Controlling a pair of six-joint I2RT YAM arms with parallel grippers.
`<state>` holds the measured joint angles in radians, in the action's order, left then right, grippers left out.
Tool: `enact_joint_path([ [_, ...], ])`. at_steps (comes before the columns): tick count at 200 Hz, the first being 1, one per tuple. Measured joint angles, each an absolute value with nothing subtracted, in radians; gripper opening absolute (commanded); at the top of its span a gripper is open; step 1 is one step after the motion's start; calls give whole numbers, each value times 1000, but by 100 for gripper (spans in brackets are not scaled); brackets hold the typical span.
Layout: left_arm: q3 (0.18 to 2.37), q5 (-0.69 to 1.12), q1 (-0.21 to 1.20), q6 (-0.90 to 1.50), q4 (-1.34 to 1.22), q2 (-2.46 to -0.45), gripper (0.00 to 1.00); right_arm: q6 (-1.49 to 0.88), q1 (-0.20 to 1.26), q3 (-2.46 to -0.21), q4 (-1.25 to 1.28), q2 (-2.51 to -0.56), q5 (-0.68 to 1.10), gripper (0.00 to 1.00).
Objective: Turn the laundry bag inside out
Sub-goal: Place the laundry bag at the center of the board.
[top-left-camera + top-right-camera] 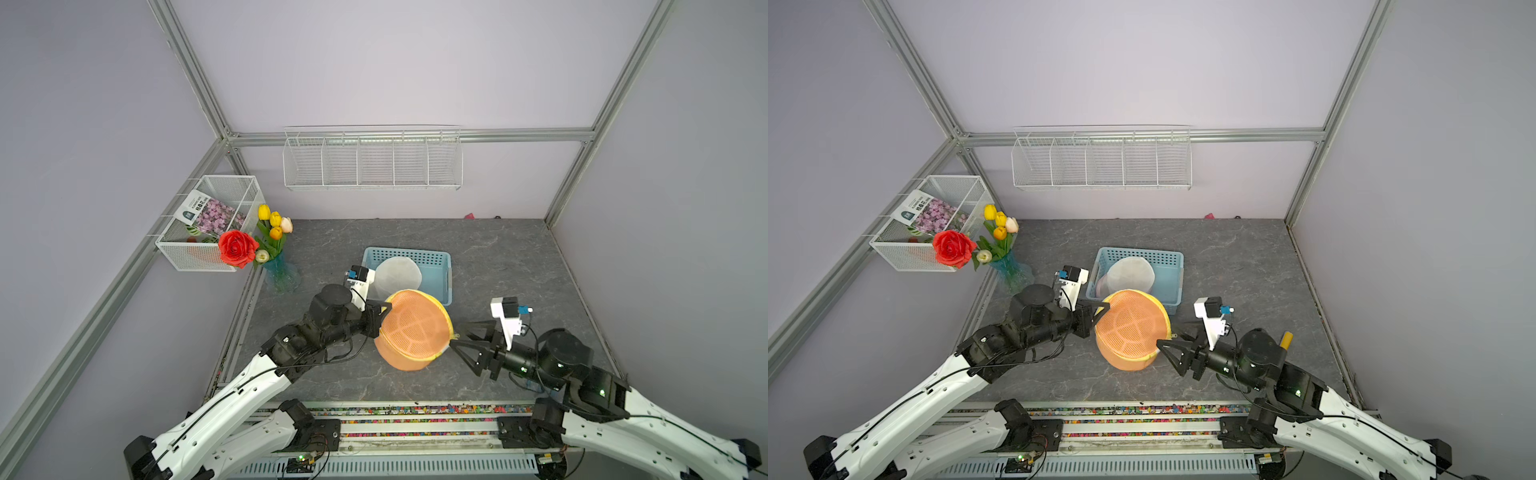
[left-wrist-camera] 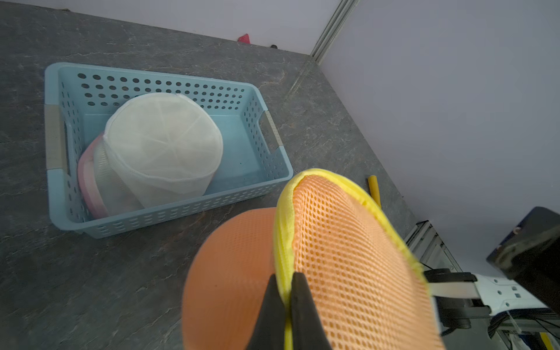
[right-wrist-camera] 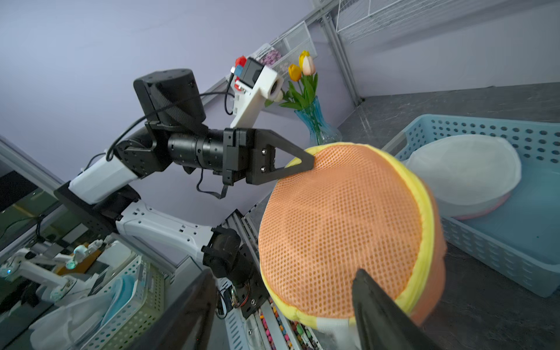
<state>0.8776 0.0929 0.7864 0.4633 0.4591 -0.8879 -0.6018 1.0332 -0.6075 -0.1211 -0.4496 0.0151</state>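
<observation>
Reaching in from the near rail, the left arm and right arm are bending at the elbow and pointing their wrists at each other across the bag at mid-counter. The left hand is aiming rightward and pinching the bag's yellow rim, its fingers pressed together on it. The right hand is standing spread at the bag's opposite edge, gripping nothing. One fingertip is lying over the orange mesh near the rim, though contact cannot be told. The bag is sitting tilted between the two hands, mesh face turned upward, just in front of the blue basket, which is holding a white bag.
</observation>
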Motion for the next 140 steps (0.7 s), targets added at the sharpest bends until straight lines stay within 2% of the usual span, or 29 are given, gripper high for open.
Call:
enact_joint_path([
  [23,904,-16,787,477,524,-870,0,-632,1033,-561,-116,-338,-109,73],
  [41,915,-74,785,477,543,-833,0,-647,1031,-559,-147,-339,-183,71],
  [68,923,-86,767,476,546,-776,0,-649,1028,-588,-163,-477,-189,71],
  [89,899,-12,664,493,507,-760,0,-636,1028,-625,-168,-599,-190,71],
  [113,748,120,517,580,406,-722,0,-612,1018,-702,-172,-725,-187,72],
  [140,599,99,493,691,440,-695,0,-598,959,-755,-148,-806,-155,73],
])
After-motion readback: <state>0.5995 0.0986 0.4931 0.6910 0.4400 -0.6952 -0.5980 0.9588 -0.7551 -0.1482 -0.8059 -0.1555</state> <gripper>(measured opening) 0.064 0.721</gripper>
